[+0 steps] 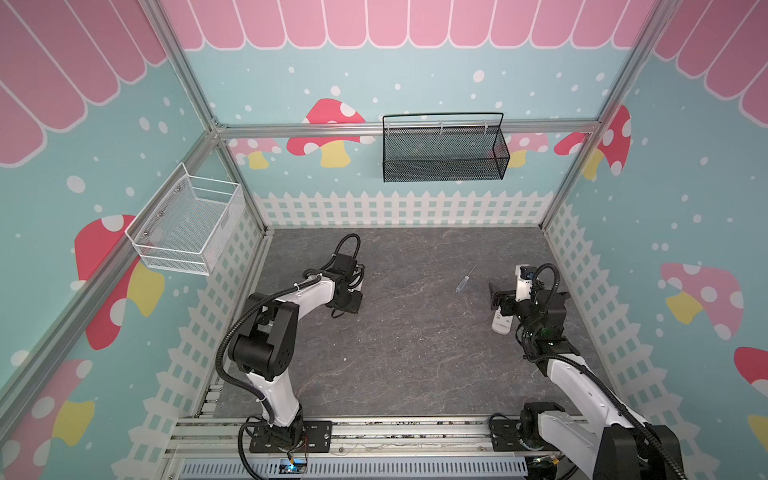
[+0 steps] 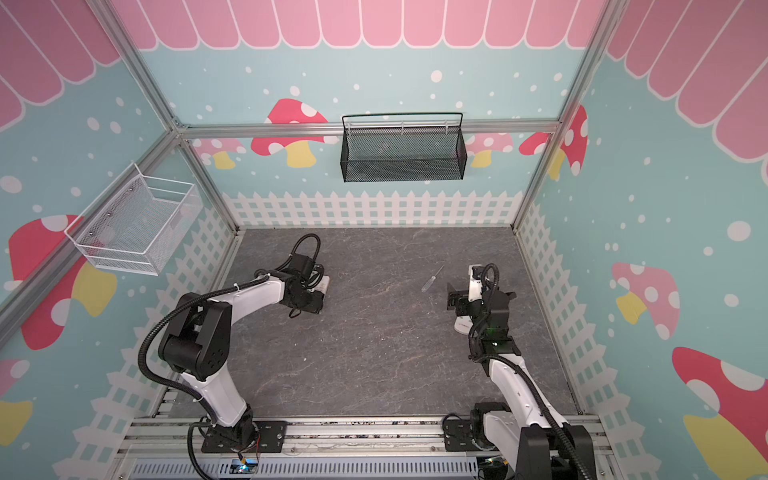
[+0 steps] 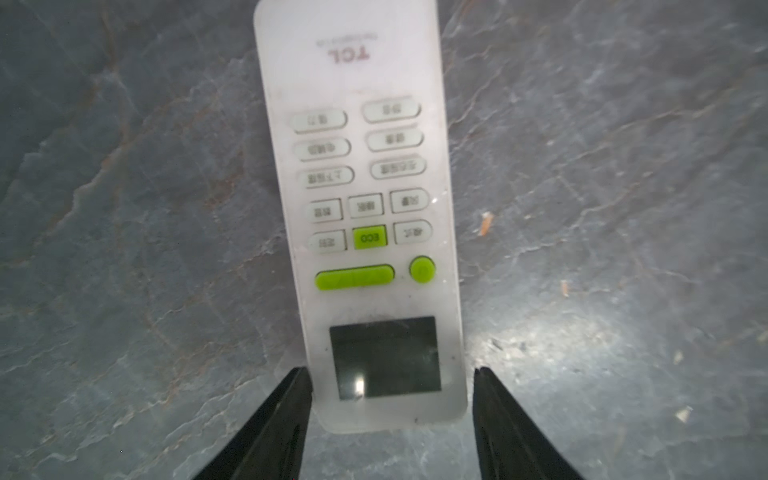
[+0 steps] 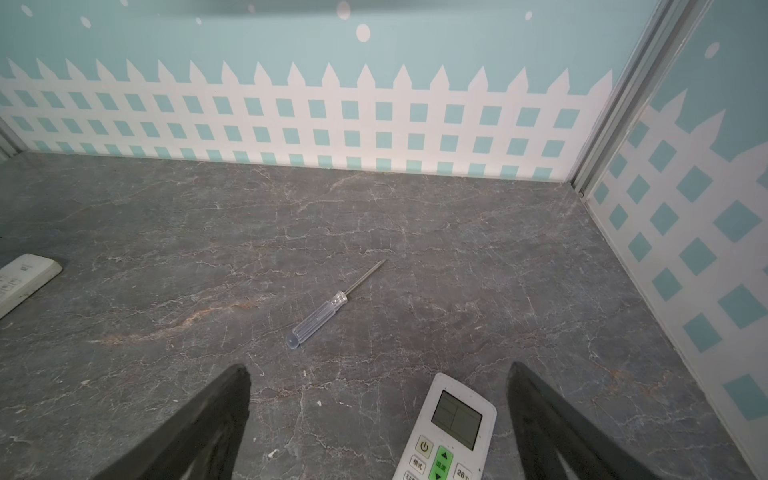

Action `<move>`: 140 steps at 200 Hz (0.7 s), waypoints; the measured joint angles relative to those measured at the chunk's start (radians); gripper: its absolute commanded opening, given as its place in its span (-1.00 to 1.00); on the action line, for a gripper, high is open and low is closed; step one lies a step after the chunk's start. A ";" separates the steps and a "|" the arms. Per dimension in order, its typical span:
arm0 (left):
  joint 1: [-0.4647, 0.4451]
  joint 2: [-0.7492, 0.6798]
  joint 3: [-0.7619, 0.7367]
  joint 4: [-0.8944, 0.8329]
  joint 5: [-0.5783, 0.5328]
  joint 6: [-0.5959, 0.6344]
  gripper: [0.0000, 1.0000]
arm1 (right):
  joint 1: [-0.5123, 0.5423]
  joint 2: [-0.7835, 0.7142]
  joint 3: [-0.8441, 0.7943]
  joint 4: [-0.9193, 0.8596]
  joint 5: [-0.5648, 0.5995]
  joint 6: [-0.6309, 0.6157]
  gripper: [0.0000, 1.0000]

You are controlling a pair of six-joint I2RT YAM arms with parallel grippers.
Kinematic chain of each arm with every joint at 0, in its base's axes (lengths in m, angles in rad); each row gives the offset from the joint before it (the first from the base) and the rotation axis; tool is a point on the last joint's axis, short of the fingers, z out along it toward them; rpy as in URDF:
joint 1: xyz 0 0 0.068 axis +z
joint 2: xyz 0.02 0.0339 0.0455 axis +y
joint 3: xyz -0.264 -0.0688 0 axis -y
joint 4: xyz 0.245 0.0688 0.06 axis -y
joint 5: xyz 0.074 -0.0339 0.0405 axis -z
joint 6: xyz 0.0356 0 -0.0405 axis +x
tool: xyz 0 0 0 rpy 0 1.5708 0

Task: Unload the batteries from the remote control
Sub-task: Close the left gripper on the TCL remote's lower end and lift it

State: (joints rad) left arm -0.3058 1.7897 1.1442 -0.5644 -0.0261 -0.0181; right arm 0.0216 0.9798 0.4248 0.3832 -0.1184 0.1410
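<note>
Jaws spread, the left gripper (image 3: pixel 392 370) straddles the screen end of the left remote (image 3: pixel 357 166), the right gripper (image 4: pixel 378 368) gapes wide over the right remote (image 4: pixel 451 428), both remotes lie buttons-up on the table (image 1: pixel 415 332), and no batteries show, presumably still inside, so unloading seems hardly begun.

Grey stone-veined flat tabletop (image 1: pixel 415 353), white slab remote (image 3: pixel 357 83) with lime-green buttons and dark screen, second white remote (image 4: pixel 451 432) with green arrows, clear-handled screwdriver (image 4: pixel 318 318), black mesh basket (image 1: pixel 444 158), teal wall (image 4: pixel 374 41) with white picket-fence print
</note>
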 measured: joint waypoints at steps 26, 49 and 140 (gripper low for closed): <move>-0.052 -0.085 0.000 0.000 0.016 0.031 0.23 | 0.016 -0.042 0.000 0.034 -0.031 -0.044 0.92; -0.093 -0.150 -0.001 0.001 0.061 0.053 0.28 | 0.051 -0.047 0.000 0.054 -0.047 -0.092 0.92; 0.061 -0.091 0.016 -0.035 0.031 -0.059 0.78 | 0.124 -0.029 0.010 0.043 -0.054 -0.209 0.92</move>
State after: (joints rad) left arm -0.2451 1.6985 1.1599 -0.5995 0.0048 -0.0772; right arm 0.1452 0.9512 0.4343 0.4263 -0.1726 -0.0685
